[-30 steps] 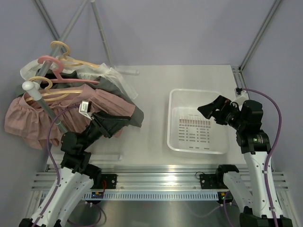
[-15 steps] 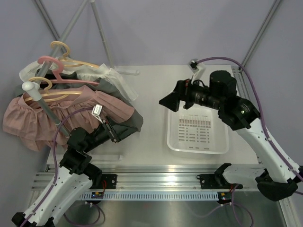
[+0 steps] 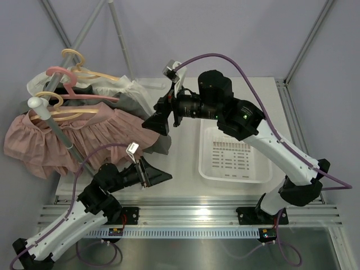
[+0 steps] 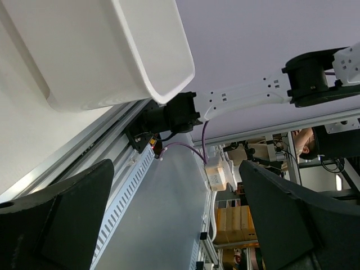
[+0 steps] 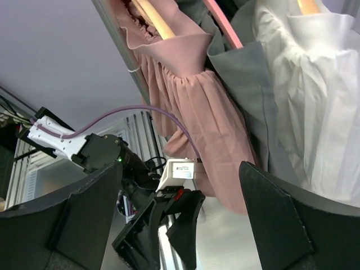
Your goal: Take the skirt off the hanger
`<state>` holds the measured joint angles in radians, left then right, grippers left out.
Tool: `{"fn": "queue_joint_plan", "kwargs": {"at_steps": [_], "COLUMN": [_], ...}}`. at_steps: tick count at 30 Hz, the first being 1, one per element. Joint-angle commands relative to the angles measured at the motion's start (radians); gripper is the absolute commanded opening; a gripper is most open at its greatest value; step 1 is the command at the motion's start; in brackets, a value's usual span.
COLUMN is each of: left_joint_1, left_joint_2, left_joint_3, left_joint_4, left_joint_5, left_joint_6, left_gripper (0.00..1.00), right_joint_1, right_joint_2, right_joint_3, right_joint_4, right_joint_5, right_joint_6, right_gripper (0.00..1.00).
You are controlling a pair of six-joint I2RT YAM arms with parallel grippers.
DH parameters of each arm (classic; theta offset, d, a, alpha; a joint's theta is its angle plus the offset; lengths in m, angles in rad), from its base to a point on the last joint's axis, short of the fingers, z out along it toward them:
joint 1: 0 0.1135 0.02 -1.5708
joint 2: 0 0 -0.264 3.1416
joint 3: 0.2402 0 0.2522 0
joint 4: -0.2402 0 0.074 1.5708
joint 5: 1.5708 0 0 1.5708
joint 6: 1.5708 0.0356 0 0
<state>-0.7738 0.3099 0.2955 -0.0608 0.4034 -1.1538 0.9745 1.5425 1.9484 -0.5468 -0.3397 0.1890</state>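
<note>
My right hand [image 3: 156, 122], apart and empty, faces the skirt [image 3: 107, 127] at centre left, ready to grip; left hand [image 3: 160, 176], also apart, stands clear.

looks like soft matt pink cloth on the skirt [image 3: 95, 132], full of small folds. smooth pale plastic for the hanger [image 3: 62, 115]. shiny milky plastic for the bin [image 3: 203, 147]. ribbed, shiny metal along the rail [image 3: 197, 215].

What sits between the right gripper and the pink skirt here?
Nothing. The right wrist view shows the pink skirt unobstructed past the open right gripper, with a grey garment hanging beside it.
</note>
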Motion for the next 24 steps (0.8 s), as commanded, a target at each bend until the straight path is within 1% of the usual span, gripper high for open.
{"fn": "queue_joint_plan", "kwargs": {"at_steps": [1,5,12,14,15,19,22,24], "left_joint_1": [-0.007,-0.007,-0.009,-0.009,-0.007,-0.007,-0.008,-0.007], "left_joint_2": [-0.047,-0.081,-0.169,-0.184,-0.196,-0.218,-0.226,-0.229], "left_joint_3": [0.016,0.044,0.040,0.040,0.040,0.050,0.062,0.071], "left_joint_4": [-0.002,-0.065,-0.125,-0.142,-0.146,-0.168,-0.188,-0.204], "left_joint_5": [-0.035,-0.029,-0.028,-0.026,-0.025,-0.017,-0.014,-0.011], "left_joint_6": [-0.004,0.025,0.026,0.026,0.025,0.031,0.042,0.048], "left_gripper": [0.99,0.99,0.99,0.99,0.99,0.99,0.99,0.99], "right_joint_1": [0.021,0.032,0.059,0.059,0.061,0.067,0.067,0.069], "right_joint_2": [0.074,0.159,0.338,0.386,0.401,0.461,0.485,0.517], "right_joint_3": [0.070,0.150,0.417,0.455,0.483,0.520,0.526,0.560], "right_joint_4": [0.088,0.122,0.001,-0.008,-0.013,-0.009,0.011,0.007], "right_joint_5": [-0.061,-0.136,-0.208,-0.223,-0.241,-0.268,-0.285,-0.295], "right_joint_6": [-0.097,-0.125,-0.183,-0.183,-0.207,-0.220,-0.215,-0.214], "right_gripper": [0.91,0.86,0.81,0.79,0.76,0.75,0.75,0.75]}}
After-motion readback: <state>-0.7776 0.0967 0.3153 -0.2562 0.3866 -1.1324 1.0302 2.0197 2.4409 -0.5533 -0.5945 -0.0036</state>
